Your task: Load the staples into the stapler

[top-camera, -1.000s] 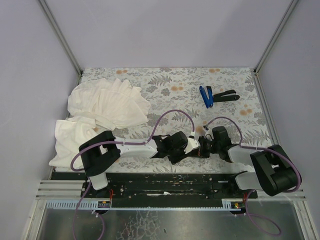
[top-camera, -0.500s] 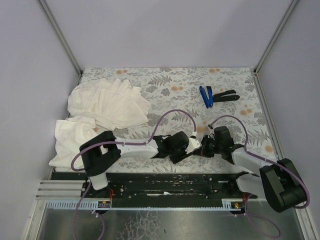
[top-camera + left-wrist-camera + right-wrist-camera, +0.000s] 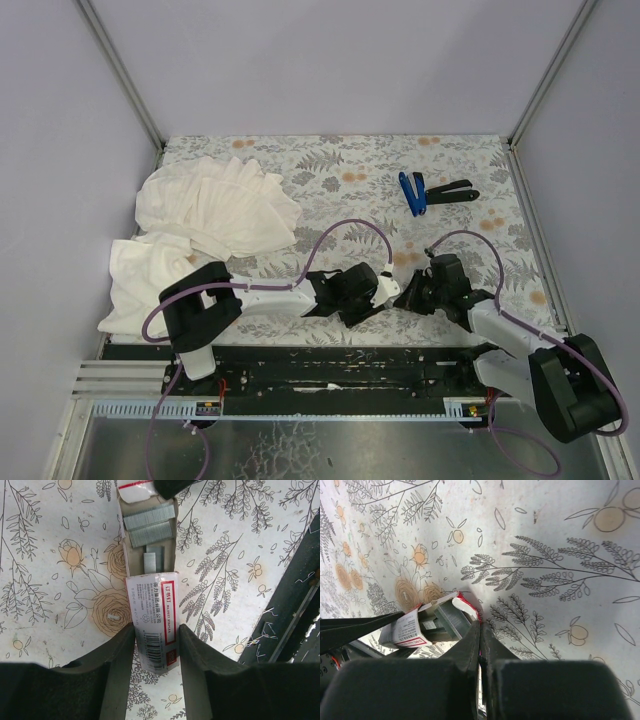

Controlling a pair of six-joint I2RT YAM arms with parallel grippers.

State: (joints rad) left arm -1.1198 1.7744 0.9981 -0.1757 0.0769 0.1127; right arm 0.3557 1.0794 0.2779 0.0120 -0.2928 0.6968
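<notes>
Right arm (image 3: 505,328) swings its elbow out right and nearer. Left hand (image 3: 154,630) grasps the staples box (image 3: 151,611) by its sleeve, near-centre on the bench (image 3: 330,180). Right hand (image 3: 480,626), clenched shut, pinches the end flap of its slid-out tray. Stapler (image 3: 428,191) lies far right, well apart.

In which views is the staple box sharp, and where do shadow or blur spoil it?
Left wrist: the box is sharp and evenly lit, the left fingers dark and soft. Right wrist: the box lies in shadow beyond the blurred right fingers. Top: soft even light, no glare, the stapler small but clear.
</notes>
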